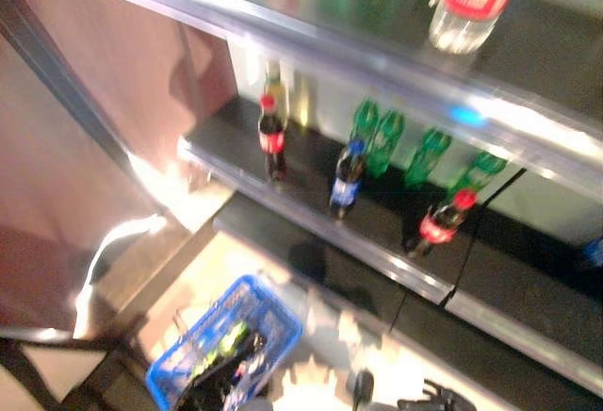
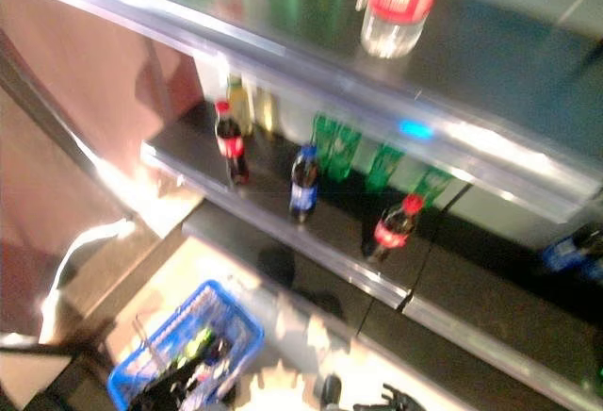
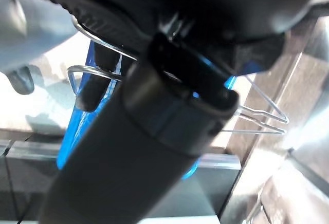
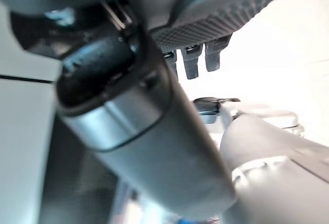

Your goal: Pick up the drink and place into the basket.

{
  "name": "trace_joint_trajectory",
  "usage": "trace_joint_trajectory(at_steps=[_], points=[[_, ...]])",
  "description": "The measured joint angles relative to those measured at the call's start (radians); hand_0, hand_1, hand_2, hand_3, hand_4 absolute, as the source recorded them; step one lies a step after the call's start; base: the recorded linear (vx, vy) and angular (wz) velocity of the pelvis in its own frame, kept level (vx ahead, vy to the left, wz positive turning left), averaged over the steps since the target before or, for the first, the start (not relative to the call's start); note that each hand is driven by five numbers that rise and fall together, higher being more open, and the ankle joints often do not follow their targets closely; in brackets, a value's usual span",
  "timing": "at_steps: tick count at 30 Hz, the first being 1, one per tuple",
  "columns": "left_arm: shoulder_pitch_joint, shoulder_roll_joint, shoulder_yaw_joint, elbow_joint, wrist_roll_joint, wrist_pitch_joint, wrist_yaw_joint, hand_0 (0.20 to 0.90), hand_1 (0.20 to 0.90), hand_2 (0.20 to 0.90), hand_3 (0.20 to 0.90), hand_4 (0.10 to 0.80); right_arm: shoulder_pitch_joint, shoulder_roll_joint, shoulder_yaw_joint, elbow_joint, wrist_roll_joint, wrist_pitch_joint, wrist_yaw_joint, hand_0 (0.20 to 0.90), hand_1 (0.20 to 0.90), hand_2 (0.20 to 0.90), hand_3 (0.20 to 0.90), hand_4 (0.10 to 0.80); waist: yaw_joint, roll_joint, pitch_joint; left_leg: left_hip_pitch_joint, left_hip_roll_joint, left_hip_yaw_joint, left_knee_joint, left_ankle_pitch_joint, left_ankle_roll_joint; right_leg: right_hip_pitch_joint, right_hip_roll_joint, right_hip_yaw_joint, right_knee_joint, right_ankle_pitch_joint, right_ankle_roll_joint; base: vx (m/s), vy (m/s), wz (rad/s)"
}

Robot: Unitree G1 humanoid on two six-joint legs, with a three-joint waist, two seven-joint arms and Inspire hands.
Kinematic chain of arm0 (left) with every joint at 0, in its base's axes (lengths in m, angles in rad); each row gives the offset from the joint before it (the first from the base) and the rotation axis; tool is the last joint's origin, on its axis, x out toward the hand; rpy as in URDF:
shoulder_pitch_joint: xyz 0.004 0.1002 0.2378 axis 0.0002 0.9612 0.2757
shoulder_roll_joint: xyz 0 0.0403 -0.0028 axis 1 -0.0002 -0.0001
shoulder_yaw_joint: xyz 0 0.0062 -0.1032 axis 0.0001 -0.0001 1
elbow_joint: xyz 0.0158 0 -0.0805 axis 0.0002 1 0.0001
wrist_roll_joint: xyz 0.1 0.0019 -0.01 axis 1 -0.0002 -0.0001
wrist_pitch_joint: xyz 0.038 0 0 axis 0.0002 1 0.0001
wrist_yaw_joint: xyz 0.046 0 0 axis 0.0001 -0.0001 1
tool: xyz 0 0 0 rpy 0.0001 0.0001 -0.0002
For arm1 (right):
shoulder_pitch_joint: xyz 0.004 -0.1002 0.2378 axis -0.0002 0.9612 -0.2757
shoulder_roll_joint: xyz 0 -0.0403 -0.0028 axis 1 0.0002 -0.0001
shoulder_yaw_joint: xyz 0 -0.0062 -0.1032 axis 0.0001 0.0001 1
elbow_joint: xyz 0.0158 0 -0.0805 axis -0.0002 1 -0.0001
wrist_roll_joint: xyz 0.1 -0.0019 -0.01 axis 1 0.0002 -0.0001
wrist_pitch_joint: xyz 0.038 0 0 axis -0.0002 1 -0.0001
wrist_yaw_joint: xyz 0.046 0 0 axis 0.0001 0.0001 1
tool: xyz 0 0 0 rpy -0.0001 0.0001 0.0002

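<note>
1. I see the drinks standing on the middle shelf (image 1: 311, 218) of a rack: a cola bottle (image 1: 271, 138) near its left end, a blue-labelled bottle (image 1: 346, 177) at the front edge, and a second cola bottle (image 1: 441, 222) toward the right, with green bottles (image 1: 377, 138) behind
2. The blue basket (image 1: 250, 321) hangs low at the left, with some items already inside
3. My left hand (image 3: 97, 75) has its fingers curled round the basket's wire handle (image 3: 92, 70)
4. My right hand (image 4: 193, 62) shows only hanging fingertips, nothing held; it is fully open
5. I judge a full plastic bottle moderately heavy, stiff and smooth, so it may slip
6. I would grip mid-body at the label, keeping it upright
</note>
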Motion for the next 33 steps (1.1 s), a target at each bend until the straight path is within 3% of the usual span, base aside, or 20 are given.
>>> trace_joint_trajectory(at_steps=[3, 6, 8, 12, 15, 21, 24, 28, 33], points=[[-0.049, -0.002, -0.036, -0.035, -0.037, -0.009, 0.0, 0.3, 0.3, 0.3, 0.2, 0.1, -0.043, -0.019, 0.023, -0.025, 0.001, -0.023, -0.008, 0.9, 0.9, 0.9, 0.9, 0.8, 0.002, 0.023, 0.084, -0.026, -0.003, -0.013, 0.001, 0.011, 0.001, -0.026, 0.0, 0.004, 0.0, 0.007, -0.002, -0.166, 0.035, 0.0], [-0.096, 0.0, -0.047, -0.039, -0.062, -0.013, 0.0, 0.3, 0.3, 0.3, 0.2, 0.1, -0.079, -0.019, 0.034, -0.029, 0.005, -0.048, -0.008, 0.9, 0.9, 0.9, 0.9, 0.8, 0.001, 0.023, 0.141, -0.06, -0.002, -0.016, 0.033, 0.012, 0.002, -0.053, -0.003, 0.006, 0.018, 0.009, -0.004, -0.146, -0.003, 0.02], [-0.167, 0.007, -0.065, -0.043, -0.085, -0.014, 0.001, 0.3, 0.3, 0.3, 0.2, 0.1, -0.132, -0.025, 0.045, -0.046, 0.016, -0.085, -0.006, 0.9, 0.9, 0.9, 0.9, 0.8, 0.002, 0.013, 0.223, -0.109, 0.004, -0.021, 0.093, -0.004, 0.004, -0.104, -0.01, 0.017, 0.085, -0.008, -0.011, -0.143, -0.016, -0.02], [-0.246, 0.016, -0.072, -0.051, -0.101, -0.015, 0.01, 0.3, 0.3, 0.3, 0.2, 0.1, -0.182, -0.037, 0.097, -0.094, 0.038, -0.148, -0.008, 0.9, 0.9, 0.9, 0.9, 0.8, -0.005, -0.007, 0.277, -0.185, 0.002, -0.041, 0.207, -0.045, 0.01, -0.208, -0.043, 0.025, 0.276, -0.092, -0.015, -0.133, -0.018, 0.09], [-0.249, 0.019, -0.089, -0.055, -0.108, -0.028, 0.022, 0.3, 0.3, 0.3, 0.2, 0.1, -0.184, -0.043, 0.128, -0.203, 0.043, -0.177, -0.023, 0.9, 0.9, 0.9, 0.9, 0.8, -0.007, -0.015, 0.284, -0.215, -0.003, -0.045, 0.265, -0.069, 0.012, -0.251, -0.057, 0.036, 0.366, -0.141, -0.023, -0.073, 0.012, 0.04], [-0.238, 0.025, -0.106, -0.104, -0.114, -0.037, 0.049, 0.3, 0.3, 0.3, 0.2, 0.1, -0.203, -0.065, 0.238, -0.522, -0.035, -0.207, -0.094, 0.9, 0.9, 0.9, 0.9, 0.8, -0.009, -0.016, 0.286, -0.28, -0.002, -0.052, 0.349, -0.1, 0.015, -0.329, -0.071, 0.056, 0.467, -0.173, -0.031, -0.04, 0.015, -0.02], [-0.235, 0.025, -0.111, -0.143, -0.115, -0.038, 0.073, 0.3, 0.3, 0.3, 0.2, 0.1, -0.219, -0.116, 0.296, -0.707, -0.097, -0.187, -0.123, 0.9, 0.9, 0.9, 0.9, 0.8, -0.011, -0.016, 0.286, -0.307, -0.001, -0.057, 0.366, -0.101, 0.015, -0.356, -0.075, 0.056, 0.485, -0.178, -0.035, -0.025, 0.013, 0.05], [-0.234, 0.026, -0.119, -0.15, -0.125, -0.041, 0.08, 0.3, 0.3, 0.3, 0.2, 0.1, -0.259, -0.147, 0.301, -0.803, -0.11, -0.184, -0.138, 0.9, 0.9, 0.9, 0.9, 0.8, -0.008, -0.016, 0.286, -0.315, -0.002, -0.062, 0.369, -0.101, 0.015, -0.361, -0.076, 0.054, 0.489, -0.178, -0.034, -0.011, 0.014, 0.03], [-0.23, 0.029, -0.127, -0.149, -0.158, -0.051, 0.086, 0.3, 0.3, 0.3, 0.2, 0.1, -0.329, -0.262, 0.318, -1.02, -0.137, -0.137, -0.164, 0.9, 0.9, 0.9, 0.9, 0.8, 0.004, -0.016, 0.287, -0.317, -0.004, -0.06, 0.364, -0.099, 0.015, -0.362, -0.077, 0.053, 0.484, -0.173, -0.027, -0.014, 0.013, 0.0]])
